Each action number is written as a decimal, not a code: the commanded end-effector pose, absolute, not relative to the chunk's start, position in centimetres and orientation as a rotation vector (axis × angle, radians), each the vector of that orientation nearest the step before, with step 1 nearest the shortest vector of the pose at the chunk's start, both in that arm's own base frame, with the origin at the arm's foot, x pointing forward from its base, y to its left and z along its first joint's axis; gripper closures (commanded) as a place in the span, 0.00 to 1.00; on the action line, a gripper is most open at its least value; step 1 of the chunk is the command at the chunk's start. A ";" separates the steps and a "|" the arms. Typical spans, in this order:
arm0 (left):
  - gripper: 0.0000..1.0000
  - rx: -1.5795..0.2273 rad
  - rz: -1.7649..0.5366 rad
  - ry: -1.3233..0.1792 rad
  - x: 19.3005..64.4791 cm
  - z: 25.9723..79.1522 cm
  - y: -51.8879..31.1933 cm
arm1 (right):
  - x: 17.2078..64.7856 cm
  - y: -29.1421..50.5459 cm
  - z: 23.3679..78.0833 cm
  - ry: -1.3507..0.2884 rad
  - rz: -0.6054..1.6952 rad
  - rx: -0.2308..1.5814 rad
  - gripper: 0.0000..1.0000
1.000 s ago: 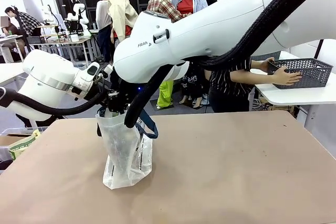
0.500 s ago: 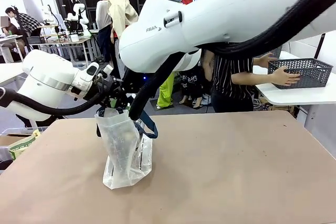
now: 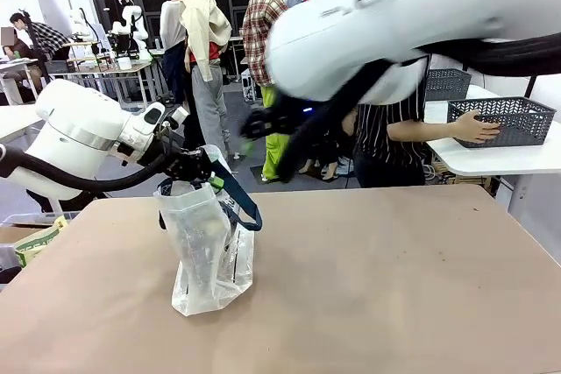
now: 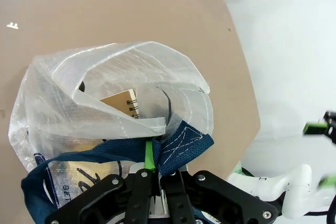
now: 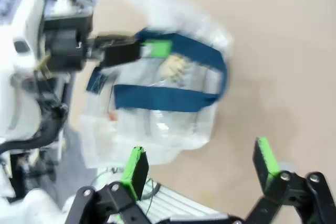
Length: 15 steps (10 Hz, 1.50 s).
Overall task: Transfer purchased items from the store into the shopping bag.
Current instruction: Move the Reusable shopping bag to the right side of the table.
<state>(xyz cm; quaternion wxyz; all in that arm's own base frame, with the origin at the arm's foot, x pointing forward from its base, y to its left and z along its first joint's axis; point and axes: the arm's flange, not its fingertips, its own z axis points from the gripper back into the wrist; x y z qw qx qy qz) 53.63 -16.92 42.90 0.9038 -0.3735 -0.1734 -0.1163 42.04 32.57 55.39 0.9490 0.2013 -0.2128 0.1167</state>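
At left centre of the front view, the left claw (image 3: 203,168) pinched the shopping bag (image 3: 209,251) by its blue handle (image 3: 238,201), evidently to hold its mouth open on the worktop (image 3: 394,286), while the right claw (image 5: 202,169) hung above, wide open and empty.

Lower left of the left wrist view: faint dark print is showing through the shopping bag (image 4: 113,114) wall, reading roughly "BE", the remainder being too creased to read. Front view, centre left: black print on the same bag is appearing only as illegible strokes. No other lettering is resolving anywhere.
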 end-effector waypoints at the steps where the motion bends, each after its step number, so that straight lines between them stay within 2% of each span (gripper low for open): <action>1: 1.00 -0.707 -0.218 -0.353 53.1 43.0 -16.3 | 40.5 24.7 56.6 -0.477 0.065 0.372 0.00; 4: 1.00 -0.627 -0.229 -0.378 52.7 43.8 -16.9 | 39.9 11.7 57.8 -0.428 -0.296 0.214 0.00; 8: 1.00 -0.587 -0.240 -0.379 52.7 44.1 -17.9 | 38.2 1.4 54.8 -0.285 -0.574 0.114 0.00; 9: 1.00 -0.595 -0.240 -0.393 52.4 44.7 -17.8 | 38.2 1.1 54.0 -0.316 -0.583 0.167 0.00; 10: 1.00 -0.585 -0.241 -0.413 52.0 45.5 -17.6 | 38.0 1.1 55.6 -0.330 -0.504 0.133 0.00; 15: 1.00 -0.458 -0.178 -0.480 50.6 50.7 -17.0 | 38.0 1.1 55.6 -0.330 -0.504 0.133 0.00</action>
